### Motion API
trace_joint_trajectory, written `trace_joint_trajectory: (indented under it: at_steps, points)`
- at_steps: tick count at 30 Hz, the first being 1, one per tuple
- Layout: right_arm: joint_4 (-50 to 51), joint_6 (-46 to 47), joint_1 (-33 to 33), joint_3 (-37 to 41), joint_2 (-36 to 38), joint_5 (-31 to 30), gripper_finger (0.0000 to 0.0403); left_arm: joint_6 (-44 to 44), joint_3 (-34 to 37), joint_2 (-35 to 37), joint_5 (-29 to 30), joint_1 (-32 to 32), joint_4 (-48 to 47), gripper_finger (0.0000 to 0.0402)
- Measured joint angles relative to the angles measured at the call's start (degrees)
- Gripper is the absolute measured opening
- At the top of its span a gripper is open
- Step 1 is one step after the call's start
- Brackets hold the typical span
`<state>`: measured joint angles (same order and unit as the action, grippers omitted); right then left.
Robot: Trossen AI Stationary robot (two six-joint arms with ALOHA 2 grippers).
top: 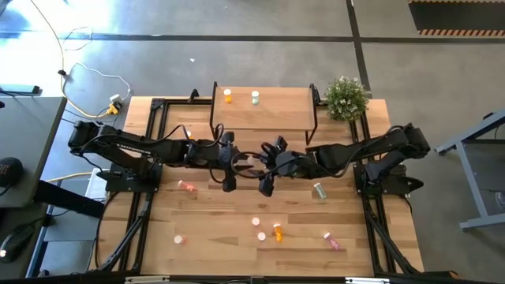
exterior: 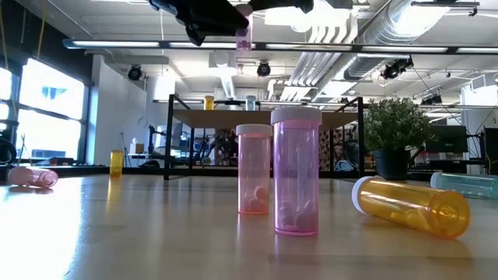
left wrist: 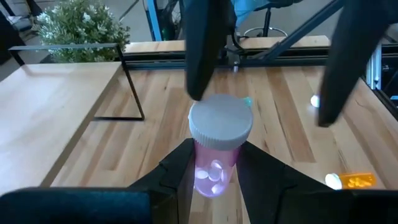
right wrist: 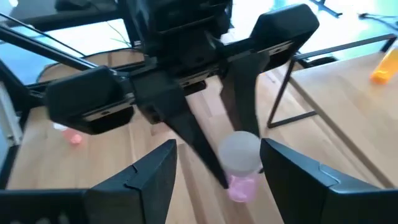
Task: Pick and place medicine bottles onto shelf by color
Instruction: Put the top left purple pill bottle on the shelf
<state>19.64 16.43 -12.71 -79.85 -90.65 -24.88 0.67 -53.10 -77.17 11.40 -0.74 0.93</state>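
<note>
Right now, a pink bottle (left wrist: 217, 149) is pinched between the fingers of the left gripper (left wrist: 214, 171) and held up in the air above the middle of the table (top: 205, 237). Its white cap points up, and small pills can be seen inside it. The right gripper (right wrist: 217, 165) is just beside the same bottle, with its fingers spread wide on both sides of it and not touching it. In the high view, the two grippers are met in the middle, just in front of the shelf (top: 268, 117).

On the shelf, an orange bottle (top: 228, 95) and a green bottle (top: 255, 97) are stood near the far edge, close together. A small plant (top: 346, 97) is placed at the far right corner of the table, beside the shelf.

More bottles are left on the table. A pink one (top: 187, 186) is laid on its side to the left, under the left arm. A green one (top: 319, 190) is laid to the right, near the right arm. Near the front middle, two pink bottles (top: 258, 229) are stood upright, with an orange one (top: 278, 232) lying just beside them. Another pink bottle (top: 331, 240) is laid to the near right, and a small one (top: 179, 237) is stood at the near left.

In the low view, the two upright pink bottles are seen close up, and the held bottle is seen high above them.
</note>
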Motion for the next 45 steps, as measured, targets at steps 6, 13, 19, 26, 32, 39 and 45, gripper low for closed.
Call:
trace_joint_trajectory:
  at_steps: [6,13,19,26,32,39,45]
  points:
    - [0.43,-0.25,0.37,0.0,-0.05,-0.24,0.0224,-0.27,-0.09,0.0,-0.09,0.05,0.28,0.0099]
    - [0.72,-0.3,1.23,0.0,-0.07,0.31,0.0224,-0.56,-0.09,0.0,-0.09,0.03,0.28,0.0099]
    - [0.7,0.01,2.26,0.0,-0.07,1.42,0.0224,-2.43,-0.07,0.02,-0.33,0.05,0.63,0.0099]
    - [0.59,0.2,2.23,0.0,-0.05,3.92,0.0224,-2.58,-0.07,0.0,-0.38,0.05,2.75,0.0099]
    - [0.69,0.61,2.61,0.0,-0.05,3.99,0.02,-2.61,-0.07,0.0,-0.39,0.05,2.21,0.0099]
    - [0.81,0.65,3.49,0.0,-0.06,4.98,0.0134,-2.58,-0.07,0.0,-0.22,0.05,2.12,0.0099]
    - [1.03,1.18,3.5,0.0,-0.04,5.63,0.0109,-2.59,-0.04,-0.02,-0.27,0.05,2.15,0.0099]
